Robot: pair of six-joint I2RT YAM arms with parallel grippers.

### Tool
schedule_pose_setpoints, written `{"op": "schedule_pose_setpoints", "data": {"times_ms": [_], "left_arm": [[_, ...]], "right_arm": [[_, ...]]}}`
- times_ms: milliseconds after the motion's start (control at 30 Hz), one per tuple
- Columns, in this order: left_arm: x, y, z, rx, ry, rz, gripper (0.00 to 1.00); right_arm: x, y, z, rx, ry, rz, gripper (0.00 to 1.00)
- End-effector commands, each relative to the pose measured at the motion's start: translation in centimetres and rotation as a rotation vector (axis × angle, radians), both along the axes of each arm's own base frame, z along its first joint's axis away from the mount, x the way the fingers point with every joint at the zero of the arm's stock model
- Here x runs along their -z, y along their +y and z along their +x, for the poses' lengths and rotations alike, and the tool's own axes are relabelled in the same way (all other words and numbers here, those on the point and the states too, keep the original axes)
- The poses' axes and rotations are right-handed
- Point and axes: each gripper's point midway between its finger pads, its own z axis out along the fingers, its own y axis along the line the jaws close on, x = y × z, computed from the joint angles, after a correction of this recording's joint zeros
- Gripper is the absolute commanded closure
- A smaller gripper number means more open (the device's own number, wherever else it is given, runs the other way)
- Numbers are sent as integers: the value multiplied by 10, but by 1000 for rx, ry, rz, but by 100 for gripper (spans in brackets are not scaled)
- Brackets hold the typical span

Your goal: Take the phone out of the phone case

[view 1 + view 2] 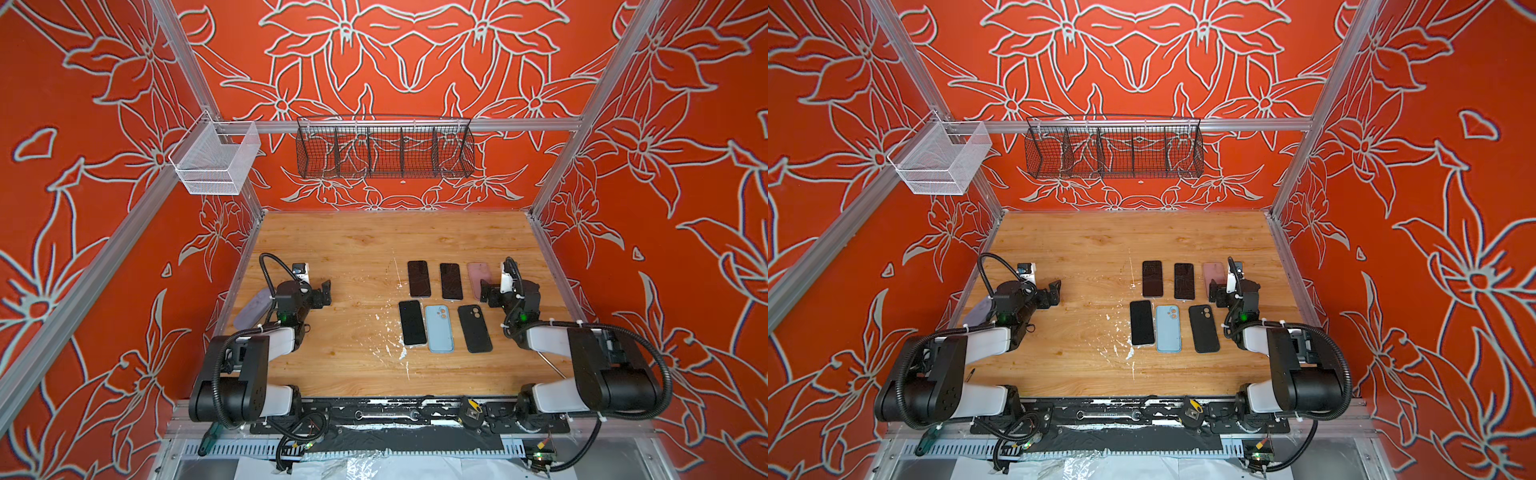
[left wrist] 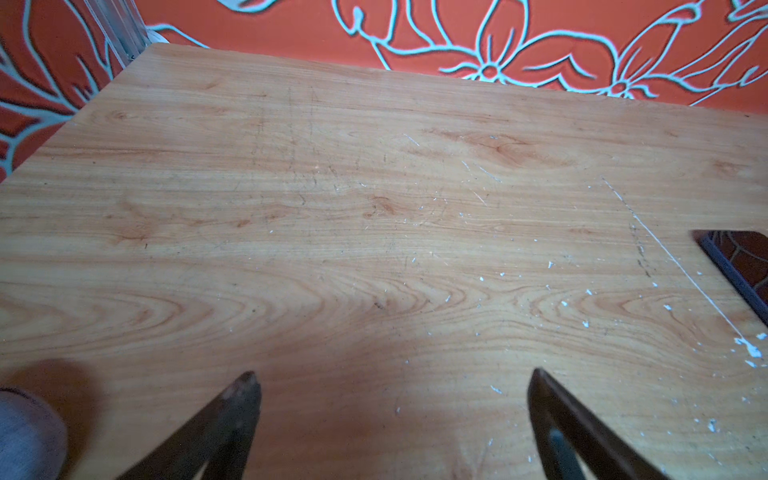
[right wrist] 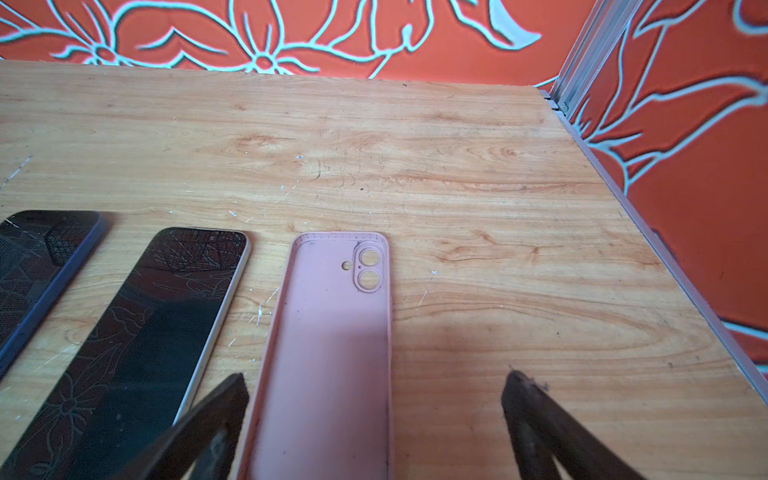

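Observation:
Two rows of phones and cases lie on the wooden table (image 1: 353,249). In the back row are a dark-rimmed phone (image 1: 418,278) (image 3: 37,274), a pale-rimmed phone (image 1: 451,281) (image 3: 158,332) and an empty pink case (image 1: 477,276) (image 3: 332,345). In the front row are a screen-up black phone (image 1: 412,323), a light blue back (image 1: 439,328) and a black back (image 1: 474,328). I cannot tell which phone sits in a case. My right gripper (image 1: 484,293) (image 3: 374,374) is open above the pink case's near end. My left gripper (image 1: 326,293) (image 2: 394,374) is open over bare wood.
A greyish-lilac case (image 1: 252,309) (image 2: 25,436) lies under my left arm by the left wall. A black wire basket (image 1: 384,147) and a white mesh basket (image 1: 216,160) hang on the rail. Red patterned walls enclose three sides of the table.

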Motion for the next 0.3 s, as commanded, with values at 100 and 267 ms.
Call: {"op": "schedule_pose_setpoints", "data": {"times_ms": [100, 267], "left_arm": [[1, 0, 0, 10, -6, 12, 3], [1, 0, 0, 9, -7, 14, 3]], "right_arm": [[-6, -2, 3, 11, -16, -5, 3], [-6, -2, 3, 9, -17, -5, 2]]}}
